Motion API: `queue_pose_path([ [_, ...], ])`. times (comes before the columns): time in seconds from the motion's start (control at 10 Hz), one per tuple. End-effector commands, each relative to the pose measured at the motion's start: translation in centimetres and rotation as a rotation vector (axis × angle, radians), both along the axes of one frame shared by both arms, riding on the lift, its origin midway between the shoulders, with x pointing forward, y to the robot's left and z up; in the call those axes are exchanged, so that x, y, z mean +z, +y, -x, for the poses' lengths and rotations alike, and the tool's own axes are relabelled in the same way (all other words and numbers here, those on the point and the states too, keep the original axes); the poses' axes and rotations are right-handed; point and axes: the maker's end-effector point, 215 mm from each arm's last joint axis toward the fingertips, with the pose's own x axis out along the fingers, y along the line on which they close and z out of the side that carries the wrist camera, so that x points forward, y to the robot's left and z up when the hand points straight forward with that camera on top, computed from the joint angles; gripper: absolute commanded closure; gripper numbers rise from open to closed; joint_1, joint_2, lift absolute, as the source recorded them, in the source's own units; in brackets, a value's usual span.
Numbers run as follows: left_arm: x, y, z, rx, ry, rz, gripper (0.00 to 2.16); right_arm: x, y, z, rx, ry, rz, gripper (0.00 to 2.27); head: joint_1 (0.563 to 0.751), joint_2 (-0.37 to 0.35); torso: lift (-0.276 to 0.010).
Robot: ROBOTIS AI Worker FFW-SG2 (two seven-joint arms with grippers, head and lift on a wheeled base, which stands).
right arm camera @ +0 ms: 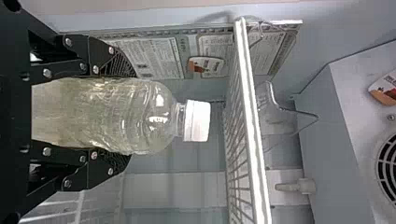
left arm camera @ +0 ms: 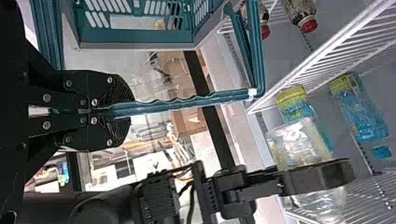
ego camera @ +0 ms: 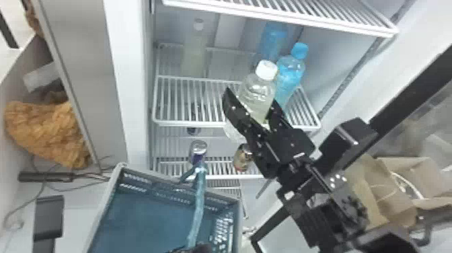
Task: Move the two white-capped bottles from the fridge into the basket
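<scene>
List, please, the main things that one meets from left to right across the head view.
Fluffy tan material, basket, white-capped bottle in the right gripper, front blue bottle, brown packaging.

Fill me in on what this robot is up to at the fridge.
The robot's right gripper holds a white-capped bottle upright but tilted, at the fridge shelf, with its fingers on either side of it. Its left gripper grips the handle of the basket, which is in front of the fridge. A second white-capped bottle stands farther back on the shelf, so neither is in the basket yet.
</scene>
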Motion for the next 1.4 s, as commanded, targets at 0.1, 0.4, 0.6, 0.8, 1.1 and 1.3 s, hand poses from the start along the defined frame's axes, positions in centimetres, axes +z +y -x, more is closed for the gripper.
queue_pose_path([
  [0.1,-0.1,0.3,-0.1,0.009,0.005,-0.001,1.19,1.3,-1.0,3.0,-0.007,0.025,-0.002,0.96,0.695,-0.301,0.000],
  [0.4,-0.3,0.5,0.1,0.014,0.011,-0.003,1.19,2.2,-1.7,5.8,-0.001,0.084,0.048,0.96,0.695,-0.325,0.000],
  [0.6,-0.4,0.5,0.1,0.011,0.013,-0.005,1.19,0.1,-1.9,7.6,0.016,0.202,0.090,0.96,0.695,-0.343,0.000],
  [0.8,-0.4,0.5,0.1,0.012,0.011,-0.007,1.19,-2.6,-2.5,8.9,0.015,0.306,0.104,0.96,0.695,-0.350,0.000],
  [1.1,-0.5,0.6,0.1,0.009,0.010,-0.014,1.19,-6.6,-2.7,10.3,0.042,0.452,0.122,0.96,0.695,-0.350,0.000],
  [1.3,-0.6,0.6,0.0,0.007,0.008,-0.017,1.19,-8.9,-2.5,10.8,0.071,0.523,0.128,0.96,0.695,-0.350,0.000],
])
